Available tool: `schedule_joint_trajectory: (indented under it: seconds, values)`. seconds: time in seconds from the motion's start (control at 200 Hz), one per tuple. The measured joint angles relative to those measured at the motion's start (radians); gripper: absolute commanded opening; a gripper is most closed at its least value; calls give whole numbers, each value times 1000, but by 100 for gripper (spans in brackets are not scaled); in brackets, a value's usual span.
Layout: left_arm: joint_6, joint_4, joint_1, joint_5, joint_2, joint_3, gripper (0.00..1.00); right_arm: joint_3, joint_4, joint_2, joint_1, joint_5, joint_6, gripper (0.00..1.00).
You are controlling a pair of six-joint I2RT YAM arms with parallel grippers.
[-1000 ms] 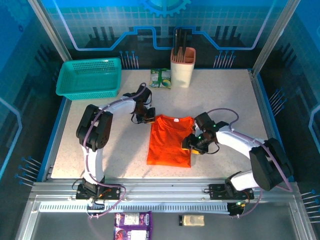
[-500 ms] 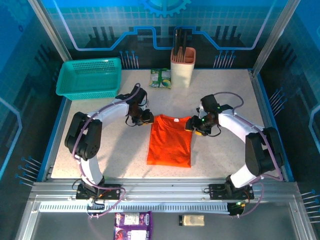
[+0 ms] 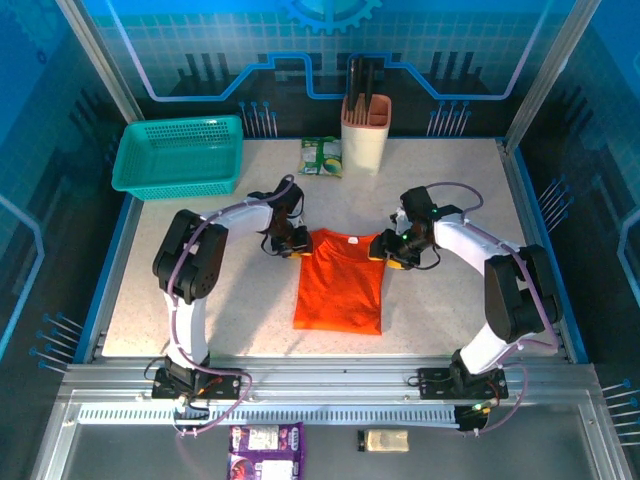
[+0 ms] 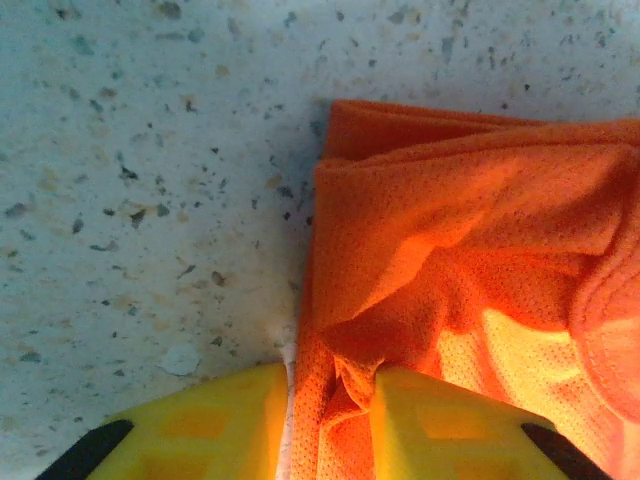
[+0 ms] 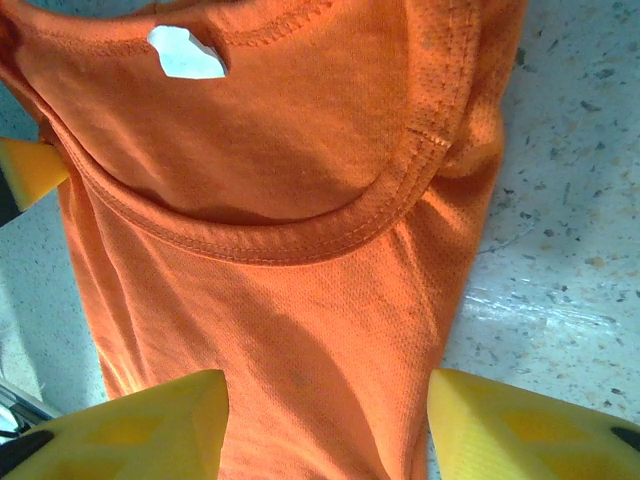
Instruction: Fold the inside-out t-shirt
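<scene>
The inside-out t-shirt (image 3: 340, 285) lies flat on the speckled table as a narrow orange rectangle, collar at the far end. Its small white tag (image 5: 185, 52) shows by the collar seam. My left gripper (image 3: 296, 247) is at the shirt's upper left corner. Its jaws (image 4: 330, 375) are parted, with a bunched fold of orange mesh (image 4: 450, 230) standing between the yellow fingers (image 4: 210, 420). My right gripper (image 3: 388, 250) is at the upper right corner. It is open (image 5: 328, 385), one finger over the cloth and the other over bare table beside the shirt's edge.
A teal mesh basket (image 3: 180, 155) sits at the back left. A beige holder (image 3: 365, 132) and a green packet (image 3: 322, 157) stand at the back centre. Two packets (image 3: 265, 440) lie below the front rail. Bare table flanks the shirt on both sides.
The left gripper drew away to the left, parted its jaws and came back to the upper left corner. The right gripper moved from the shirt's right edge up to its upper right corner.
</scene>
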State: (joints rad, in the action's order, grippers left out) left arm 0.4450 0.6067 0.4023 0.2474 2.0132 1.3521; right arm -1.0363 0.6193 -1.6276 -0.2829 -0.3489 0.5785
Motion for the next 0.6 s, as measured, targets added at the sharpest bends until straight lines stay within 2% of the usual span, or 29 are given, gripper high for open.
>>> schedule_joint_trajectory:
  seconds: [0.295, 0.6]
  values:
    - [0, -5, 13, -19, 8, 9, 8, 0, -2, -17, 17, 43, -22, 56]
    - [0, -14, 18, -19, 8, 8, 0, -55, -50, -147, 26, 54, -67, 53]
